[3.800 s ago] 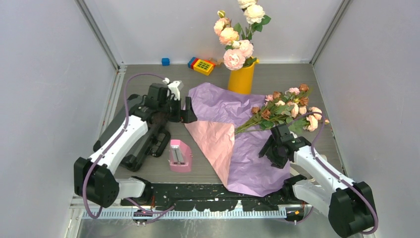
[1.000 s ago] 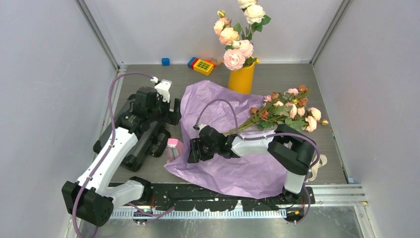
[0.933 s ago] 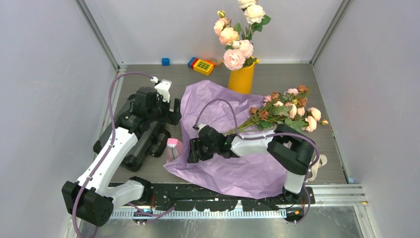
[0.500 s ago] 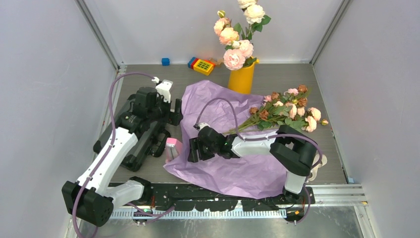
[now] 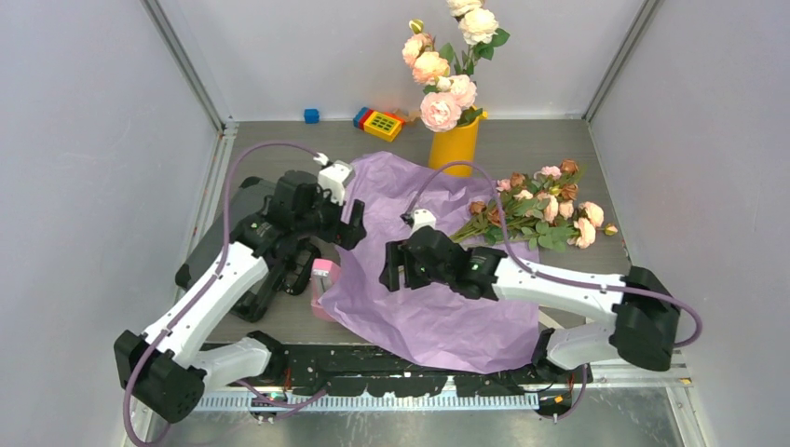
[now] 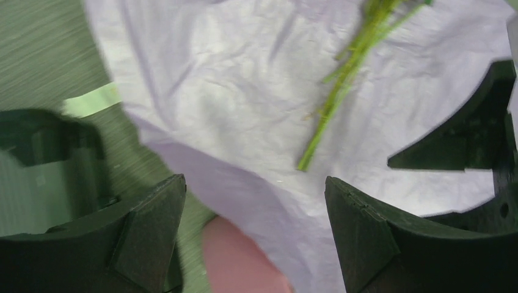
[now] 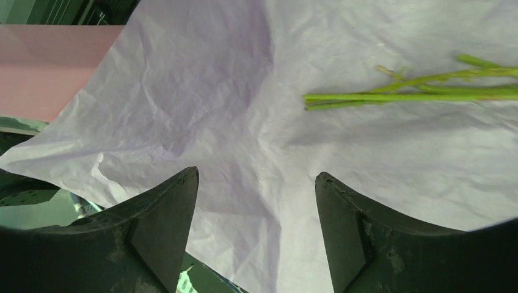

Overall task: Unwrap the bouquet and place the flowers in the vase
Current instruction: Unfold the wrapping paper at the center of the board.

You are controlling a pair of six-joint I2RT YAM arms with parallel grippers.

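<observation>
The bouquet is undone. Its lilac paper (image 5: 424,293) lies spread flat in the middle of the table, and the flowers (image 5: 545,205), small pink and rusty roses, lie across its far right corner with the stems (image 7: 403,94) pointing left. The yellow-orange vase (image 5: 454,147) stands upright behind the paper. My left gripper (image 5: 352,223) hovers open over the paper's left edge (image 6: 244,91), holding nothing. My right gripper (image 5: 396,267) hangs open above the middle of the paper (image 7: 214,110), left of the stem ends, also with nothing in it.
Large pale pink and cream roses (image 5: 445,65) fill the vase. A pink stapler-like block (image 5: 324,273) sits at the paper's left edge beside a black device (image 5: 279,270). Toy blocks (image 5: 380,122) and a blue cube (image 5: 311,115) lie at the back wall.
The pink flap seen earlier now lies flat, lilac side up. My right gripper has opened wider and shifted left. My left gripper is still over the paper's edge.
</observation>
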